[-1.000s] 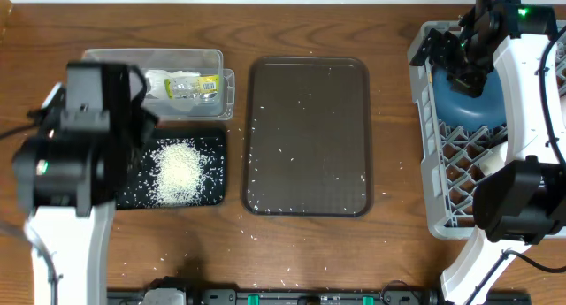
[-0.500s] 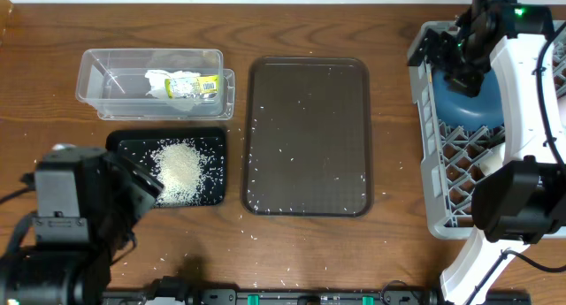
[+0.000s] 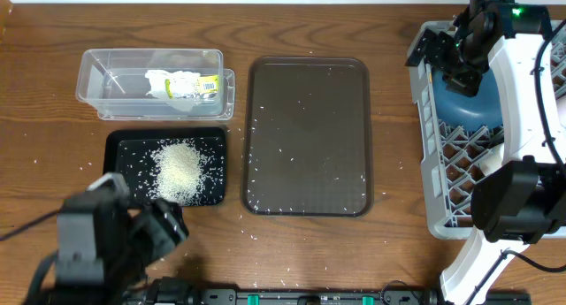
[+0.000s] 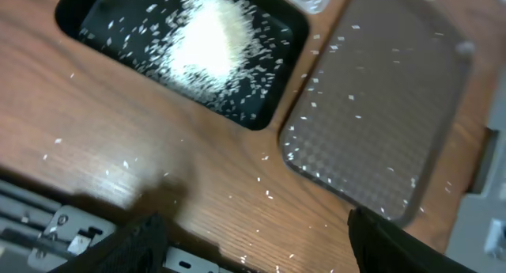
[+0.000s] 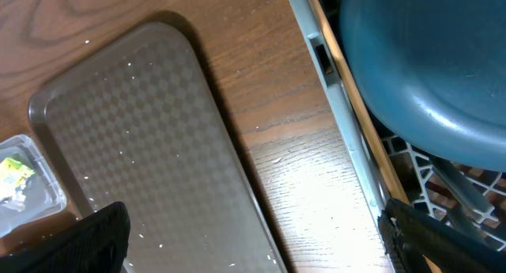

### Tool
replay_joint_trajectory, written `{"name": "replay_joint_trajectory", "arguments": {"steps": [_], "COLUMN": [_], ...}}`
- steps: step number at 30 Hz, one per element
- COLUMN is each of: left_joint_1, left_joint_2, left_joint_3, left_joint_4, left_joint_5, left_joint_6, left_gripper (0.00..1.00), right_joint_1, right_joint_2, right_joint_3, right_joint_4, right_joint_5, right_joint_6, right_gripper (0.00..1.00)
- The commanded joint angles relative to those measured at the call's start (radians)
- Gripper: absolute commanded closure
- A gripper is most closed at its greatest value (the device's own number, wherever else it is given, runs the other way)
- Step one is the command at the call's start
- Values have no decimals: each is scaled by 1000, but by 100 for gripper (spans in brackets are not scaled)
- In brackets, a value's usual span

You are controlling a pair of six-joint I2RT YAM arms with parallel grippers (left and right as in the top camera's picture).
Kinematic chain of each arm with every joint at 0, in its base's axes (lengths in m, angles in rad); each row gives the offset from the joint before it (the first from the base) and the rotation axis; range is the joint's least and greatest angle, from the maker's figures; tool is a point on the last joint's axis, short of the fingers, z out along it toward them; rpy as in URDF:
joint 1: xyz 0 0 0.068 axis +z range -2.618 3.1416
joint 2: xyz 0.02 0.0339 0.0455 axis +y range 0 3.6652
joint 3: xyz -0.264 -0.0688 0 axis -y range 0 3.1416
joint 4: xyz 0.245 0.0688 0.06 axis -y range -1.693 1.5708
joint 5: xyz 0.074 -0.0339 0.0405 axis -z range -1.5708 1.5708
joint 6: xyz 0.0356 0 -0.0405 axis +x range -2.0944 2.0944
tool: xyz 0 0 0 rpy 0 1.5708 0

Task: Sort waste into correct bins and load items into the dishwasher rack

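Observation:
White rice (image 3: 179, 170) lies heaped in the black tray (image 3: 119, 146). A yellow-green wrapper (image 3: 202, 84) and a white paper scrap (image 3: 164, 79) lie in the clear tub (image 3: 97, 75). The dark blue dish (image 3: 473, 100) rests in the grey rack (image 3: 424, 163); a pale cup (image 3: 484, 167) shows partly behind the right arm. My left gripper (image 3: 168, 227) hovers high near the front table edge, open, with bare wood between its fingers (image 4: 138, 241). My right gripper (image 3: 442, 57) hangs open over the rack's left rim (image 5: 340, 99), beside the dish (image 5: 427, 75), holding nothing.
The dark brown serving tray (image 3: 307, 119) lies mid-table, sprinkled with stray grains. Loose grains also dot the wood in front of it (image 4: 261, 182). A metal rail (image 3: 265, 296) runs along the front edge.
The left arm has pulled back from over the tub and black tray toward the front edge, uncovering both. The right arm has barely moved.

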Motion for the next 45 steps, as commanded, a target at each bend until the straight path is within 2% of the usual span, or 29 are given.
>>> {"name": "replay_joint_trajectory", "arguments": {"steps": [1, 8, 10, 15, 35, 45], "left_joint_1": [2, 3, 3, 3, 3, 3], "left_joint_2": [-96, -248, -266, -270, -270, -270], "left_joint_3": [-14, -15, -15, -15, -15, -15], "left_joint_4": [-7, -28, -48, -117, -241, -241], "left_joint_5": [32, 32, 31, 31, 31, 32], "left_joint_6": [76, 75, 75, 75, 76, 237], "left_gripper": [23, 23, 15, 10, 9, 9], "right_joint_1": [3, 3, 3, 3, 2, 3], "right_joint_2": [-34, -34, -34, -34, -34, -34], "right_joint_3": [19, 19, 19, 19, 19, 19], "right_joint_4": [0, 0, 0, 0, 0, 0], "right_joint_5": [3, 3, 2, 3, 3, 7], "right_joint_6": [10, 10, 10, 10, 10, 7], "right_gripper": [1, 1, 1, 1, 1, 1]}}
